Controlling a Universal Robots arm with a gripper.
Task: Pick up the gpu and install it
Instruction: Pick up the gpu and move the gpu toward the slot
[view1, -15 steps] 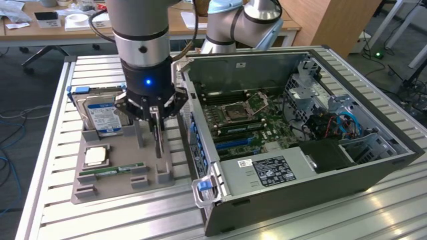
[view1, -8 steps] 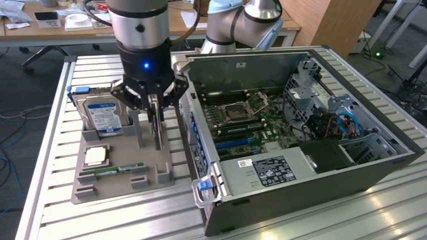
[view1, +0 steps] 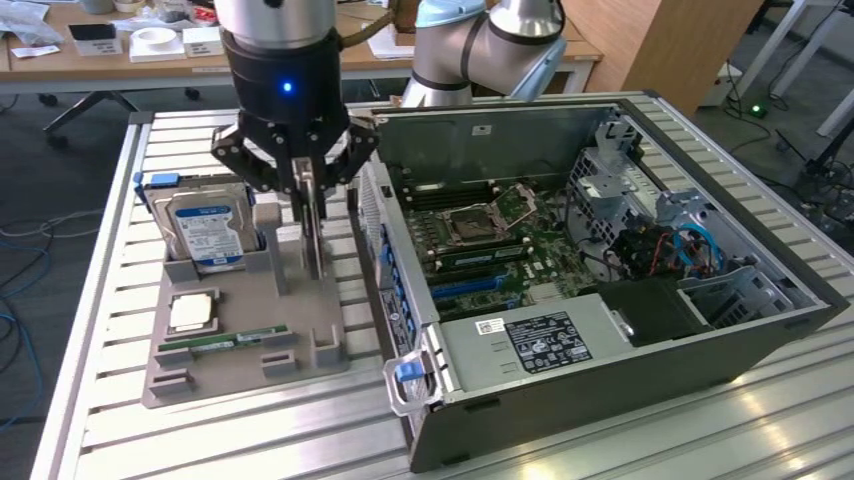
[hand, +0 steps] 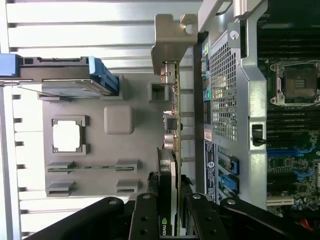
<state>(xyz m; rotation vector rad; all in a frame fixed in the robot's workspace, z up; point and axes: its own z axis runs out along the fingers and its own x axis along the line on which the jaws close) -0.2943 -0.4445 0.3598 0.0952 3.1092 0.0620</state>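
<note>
The work stands at the pick-up. The pincer (view1: 310, 185) hangs straight down over the grey parts stand (view1: 230, 372), on the exterior view's left side of the slatted bench (view1: 174, 440), with one finger on each face of the gpu (view1: 311, 242). The card hangs on edge in the pincer over the stand's right side, already lifted out of its slot. In the wrist view the pincer (hand: 170, 220) straddles the card (hand: 169, 165) at the end away from its metal bracket (hand: 172, 37). It is clenched on the gpu. The blue-labelled hard drive (view1: 214, 230) stands upright to the left of the card, with the processor chip (view1: 194, 312) and the memory stick (view1: 224, 344) nearer on the same stand, all untouched. The open computer case (view1: 507, 125) lies just to the right, its motherboard (view1: 501, 240) exposed and nothing yet installed. The card is, I judge, already free of its slot. The slot walls no longer flank it, but the case wall stands right beside it, so any tilt or sideways drift could make it knock.
</note>
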